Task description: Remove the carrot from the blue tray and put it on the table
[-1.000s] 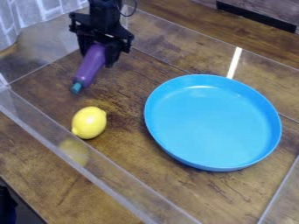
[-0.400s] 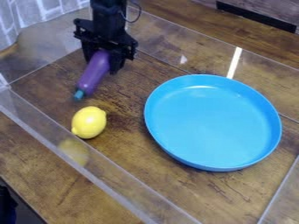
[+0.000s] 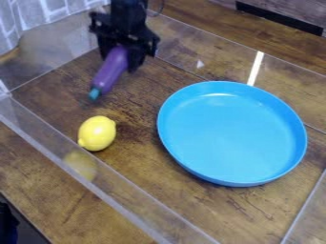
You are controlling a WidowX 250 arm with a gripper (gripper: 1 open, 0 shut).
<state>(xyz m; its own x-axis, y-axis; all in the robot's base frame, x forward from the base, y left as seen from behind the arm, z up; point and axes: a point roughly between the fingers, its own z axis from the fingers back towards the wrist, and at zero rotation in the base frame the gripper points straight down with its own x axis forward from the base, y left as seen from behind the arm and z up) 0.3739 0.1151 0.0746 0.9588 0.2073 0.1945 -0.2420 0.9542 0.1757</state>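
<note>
Your dark, jointed metal pincer (image 3: 124, 48) looks clamped on the upper end of the carrot (image 3: 111, 73), a smooth, purple, elongated toy-like vegetable with a greenish tip. The fingers are blurred, so you can't read their exact contact, but the purple body runs out from between them. Gripping at one end probably serves you well here: most of the body projects from the fingers, and the greenish tip is free to be brought down onto the wood.

You have the carrot over the dark brown, wood-grained table (image 3: 192, 62), outside the tray and towards the clear acrylic wall. Whether its tip touches the planks, you can't tell. That side makes sense as a place to set it, since it keeps your release well apart from the big, round, bright blue plastic tray (image 3: 234, 132) with its raised rim.

The yellow, oval lemon (image 3: 97, 133) sits on the wood beyond the greenish tip, so you'd want to keep the carrot from rolling into it. I judge you near the end: lower if needed, let the body settle lengthwise, then part the fingers gently.
</note>
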